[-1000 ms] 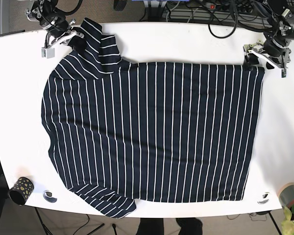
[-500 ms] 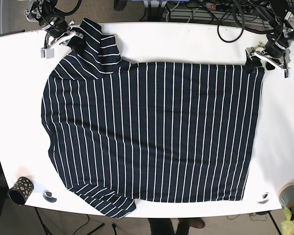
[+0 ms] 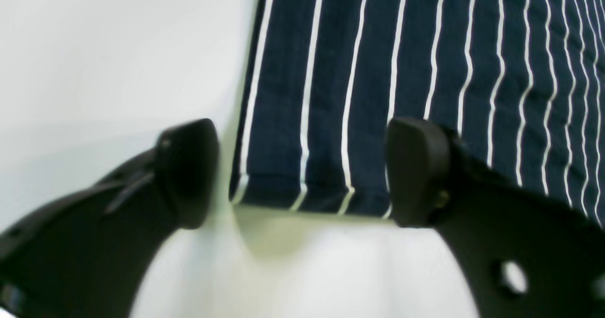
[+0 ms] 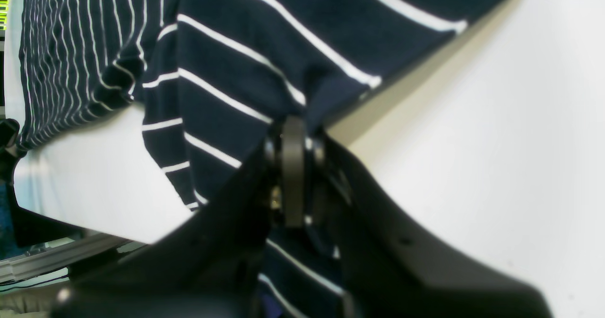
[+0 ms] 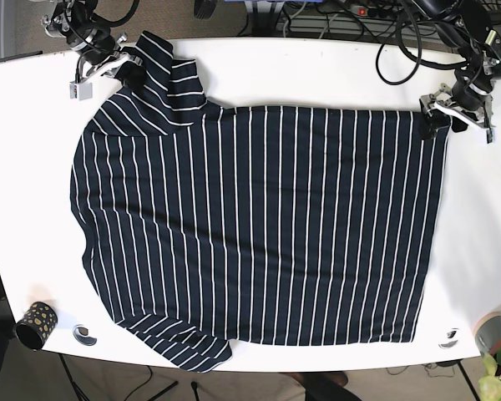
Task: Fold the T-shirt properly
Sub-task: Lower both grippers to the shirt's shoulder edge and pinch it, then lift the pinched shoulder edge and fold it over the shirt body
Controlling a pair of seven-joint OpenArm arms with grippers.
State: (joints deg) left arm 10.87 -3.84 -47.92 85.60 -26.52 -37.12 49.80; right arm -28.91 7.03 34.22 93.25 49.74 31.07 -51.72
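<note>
**Two corners, one pinched and one still waiting**

The navy T-shirt with thin white stripes (image 5: 259, 225) lies spread flat across the white table (image 5: 317, 71), its long axis running from the right arm's end to the left arm's end, stripes crossing that line. Each arm stands at one far-edge corner of it.

The right gripper (image 4: 293, 167) has its jaws pressed together with a fold of the dark sleeve fabric (image 4: 246, 67) caught between them. The cloth rises straight out of the jaws and fans away ahead of them, so that corner is already in hand. In the base view the gripper sits at the bunched sleeve beside the collar end.

The left gripper (image 3: 302, 171) is wide apart and holds nothing. The shirt's hem corner (image 3: 302, 195) lies directly between its two black fingertips (image 3: 418, 167), the side edge running jaw to jaw and the body of the shirt stretching away ahead. One fingertip rests over bare table just beside the hem edge; the other overlaps the striped cloth. Whether either touches the fabric I cannot tell.

To my eye the coming move turns on this corner: the left arm is the nearer one and has it squarely framed, so it only needs to settle and pinch. If it catches only the top layer, or the tip slides off the edge, the fold will probably come up crooked.
</note>
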